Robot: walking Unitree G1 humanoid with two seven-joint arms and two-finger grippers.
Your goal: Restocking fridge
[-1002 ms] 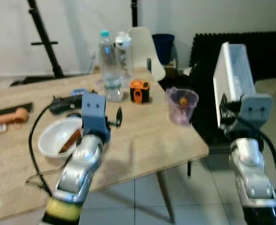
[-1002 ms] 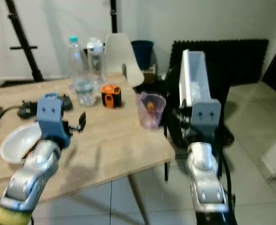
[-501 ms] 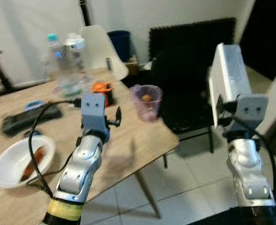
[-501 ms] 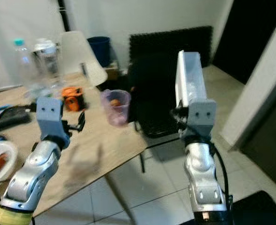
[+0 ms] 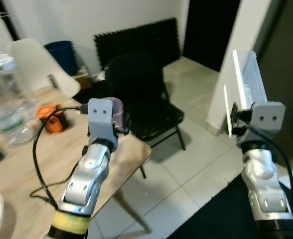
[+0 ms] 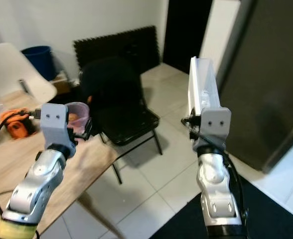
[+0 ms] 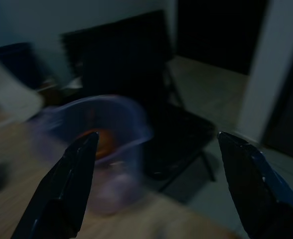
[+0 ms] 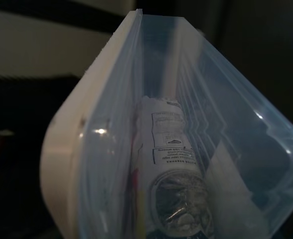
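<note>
My right gripper [image 5: 234, 118] is shut on a clear plastic container [image 5: 246, 82] with a white lid, held upright on its edge at chest height. In the right wrist view the container [image 8: 176, 149] holds a wrapped roll with a printed label [image 8: 169, 144]. A tall dark grey appliance front [image 6: 266, 89] stands to the right, just beyond the container. My left gripper [image 7: 156, 139] is open with nothing in it, raised over the table corner. It faces a purple cup [image 7: 94, 144] with something orange inside.
A wooden table [image 5: 17, 164] at the left carries an orange object [image 5: 52, 119] and water bottles [image 5: 4, 109]. A black chair [image 5: 146, 99] stands ahead on the tiled floor, with a white chair [image 5: 37, 67] and blue bin [image 5: 62, 55] behind. A dark mat [image 5: 221, 209] lies below.
The whole view has swung to the right: the table slid off to the left and the dark appliance front came in on the right. Both arms keep their pose, with the container still held.
</note>
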